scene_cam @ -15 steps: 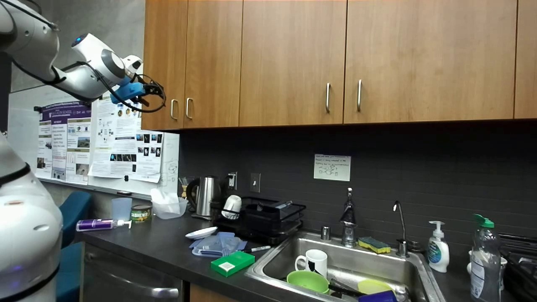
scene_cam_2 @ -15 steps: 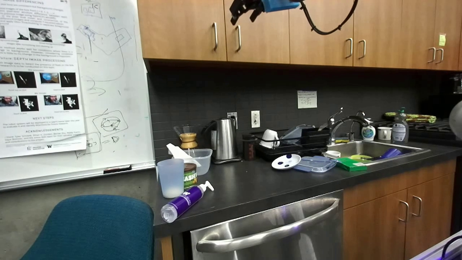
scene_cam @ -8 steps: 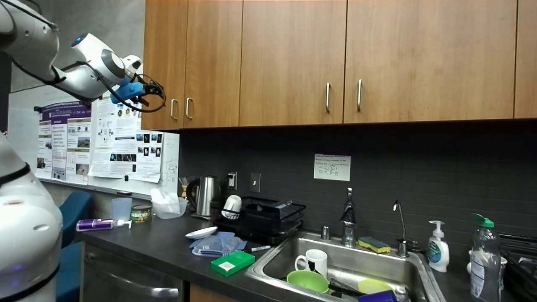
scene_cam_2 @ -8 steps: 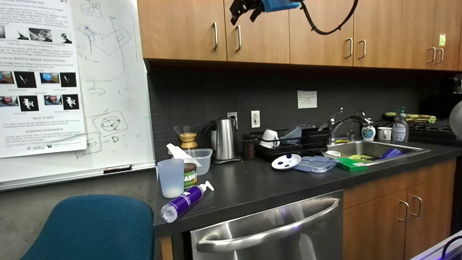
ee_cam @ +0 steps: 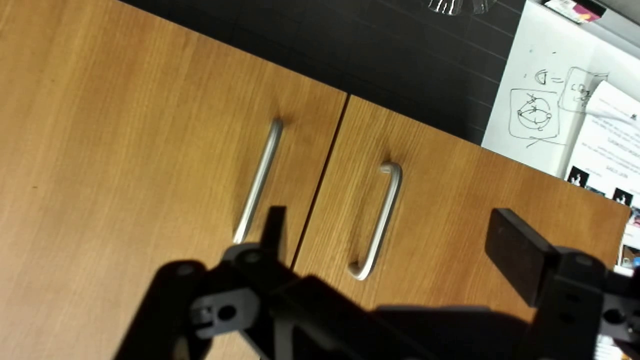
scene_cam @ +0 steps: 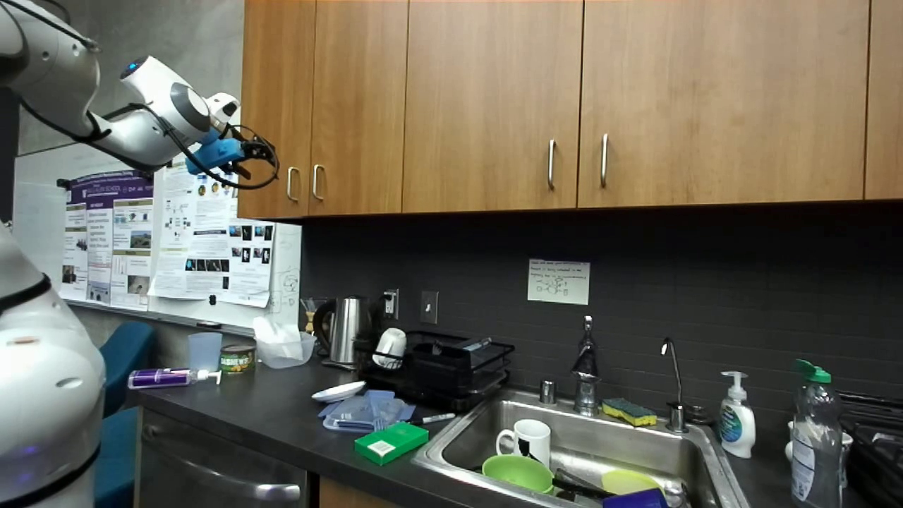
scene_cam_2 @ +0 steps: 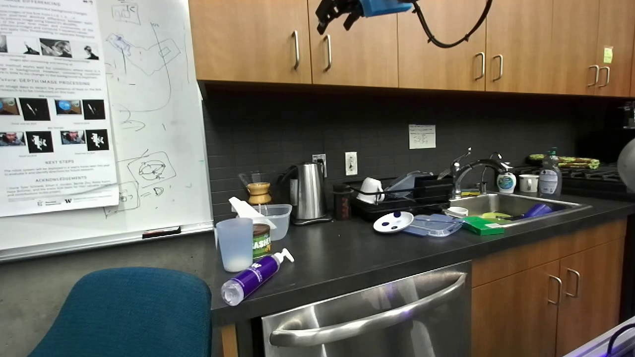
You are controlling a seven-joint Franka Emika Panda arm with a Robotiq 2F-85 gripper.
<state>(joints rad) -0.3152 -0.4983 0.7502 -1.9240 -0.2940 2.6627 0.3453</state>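
Gripper [ee_cam: 391,235] is sitting wide apart, empty, and the metal handle [ee_cam: 384,220] showing through its gap is looking rigid, kinda slick, so I'm favoring a mid-bar grab.

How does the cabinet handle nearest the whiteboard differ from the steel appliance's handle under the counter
The cabinet handle runs vertically; the appliance handle runs crosswise. The appliance handle is longer and thicker than the cabinet handle. In the wrist view the cabinet handle shows between the open claw's fingers; the appliance handle is out of frame. Both are silver-coloured.
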